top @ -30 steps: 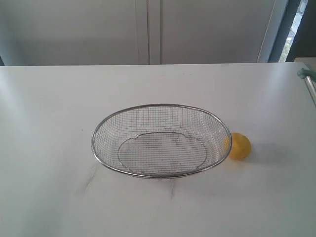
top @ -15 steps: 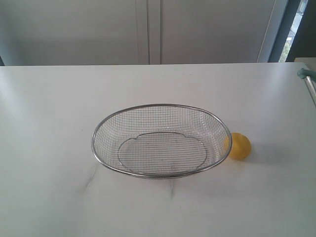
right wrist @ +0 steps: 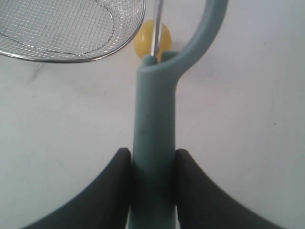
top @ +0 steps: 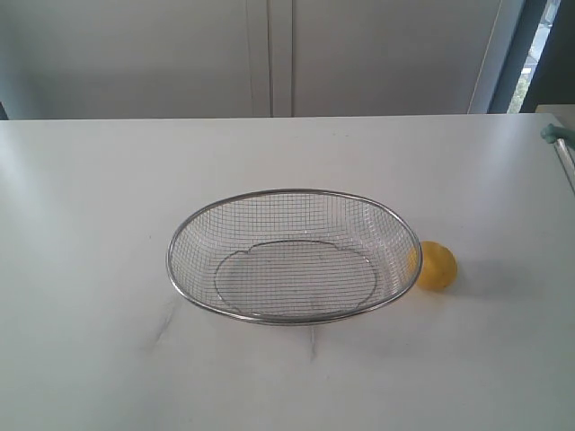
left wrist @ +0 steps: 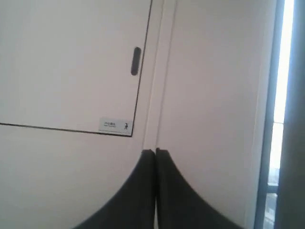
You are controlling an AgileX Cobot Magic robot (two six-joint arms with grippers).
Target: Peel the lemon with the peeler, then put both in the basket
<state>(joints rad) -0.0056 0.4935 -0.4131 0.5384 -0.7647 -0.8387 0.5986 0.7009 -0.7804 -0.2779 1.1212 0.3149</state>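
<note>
The right claw [right wrist: 152,153] clamps the peeler [right wrist: 153,109] by its handle, pointing at the lemon [top: 437,266], three o'clock of the basket [top: 287,191]. The left claw [left wrist: 155,153], pinched closed, faces a wall [left wrist: 214,95].

Office-like room: white table [top: 81,180], pale cabinet doors [top: 135,54].

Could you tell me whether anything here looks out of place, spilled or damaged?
Nothing stands out: the basket sits upright, the lemon lies whole beside it, and the right gripper holds the peeler.

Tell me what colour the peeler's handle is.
The peeler handle is a muted teal-green, plain with no pattern; the right wrist view shows it best.
</note>
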